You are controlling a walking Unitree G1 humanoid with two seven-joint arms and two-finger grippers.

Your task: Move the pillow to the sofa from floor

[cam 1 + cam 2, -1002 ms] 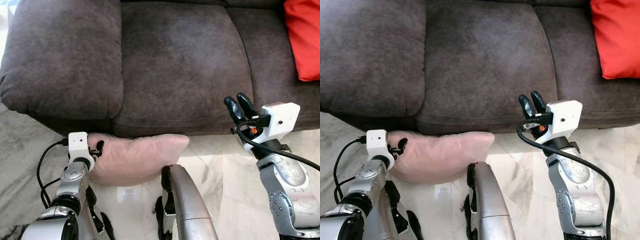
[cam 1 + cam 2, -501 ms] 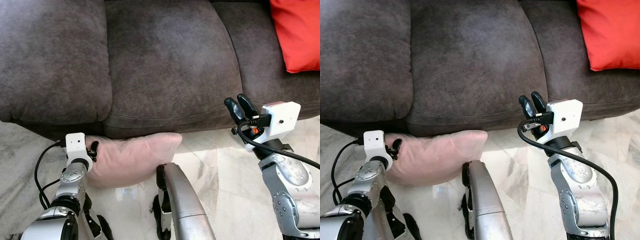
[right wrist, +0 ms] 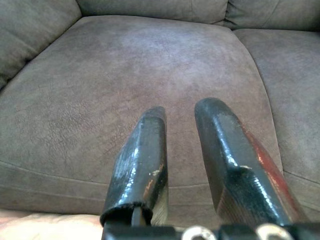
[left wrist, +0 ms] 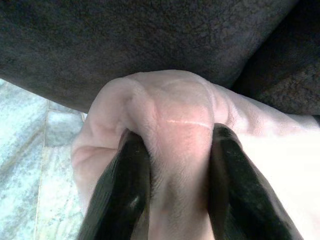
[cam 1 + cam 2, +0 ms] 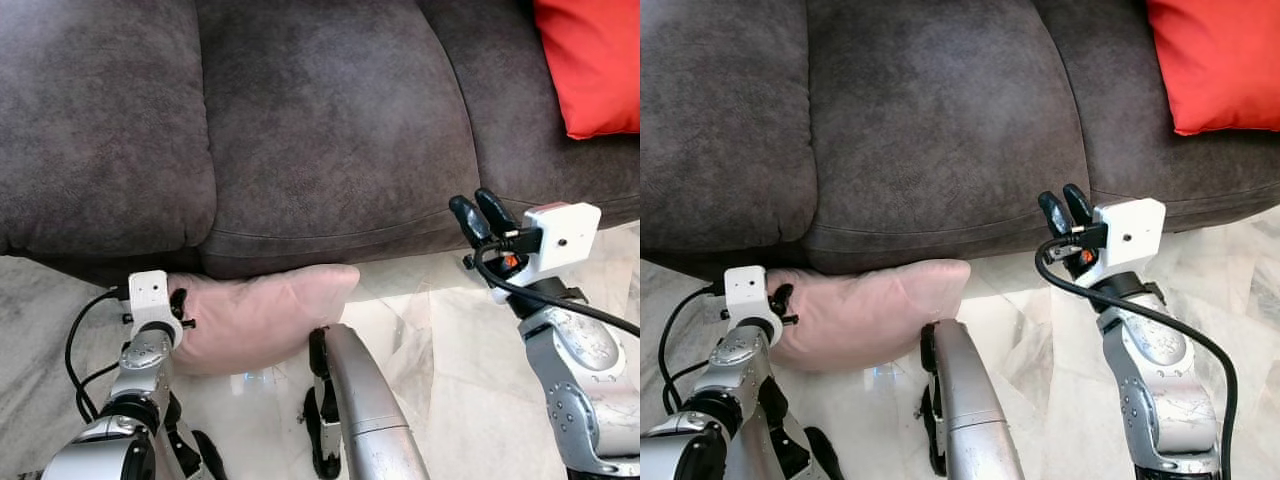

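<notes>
A pale pink pillow [image 5: 265, 315] lies on the marble floor, pressed against the front of the dark brown sofa [image 5: 330, 120]. My left gripper [image 5: 180, 305] is at the pillow's left end. In the left wrist view its two fingers [image 4: 125, 180] pinch a fold of the pillow [image 4: 170, 100], so it is shut on it. Off to the right, my right gripper [image 5: 476, 208] is raised in front of the sofa's seat edge. Its fingers [image 3: 142, 150] stand a little apart with nothing between them, pointing at the middle seat cushion.
A red cushion [image 5: 590, 60] rests on the sofa's right seat. My own silver leg [image 5: 355, 400] is just in front of the pillow. Pale marble floor [image 5: 440, 340] lies between the pillow and the right arm.
The whole picture has shifted left, so the camera moved. The left gripper has closed on the pillow's end. The right gripper keeps the same raised pose.
</notes>
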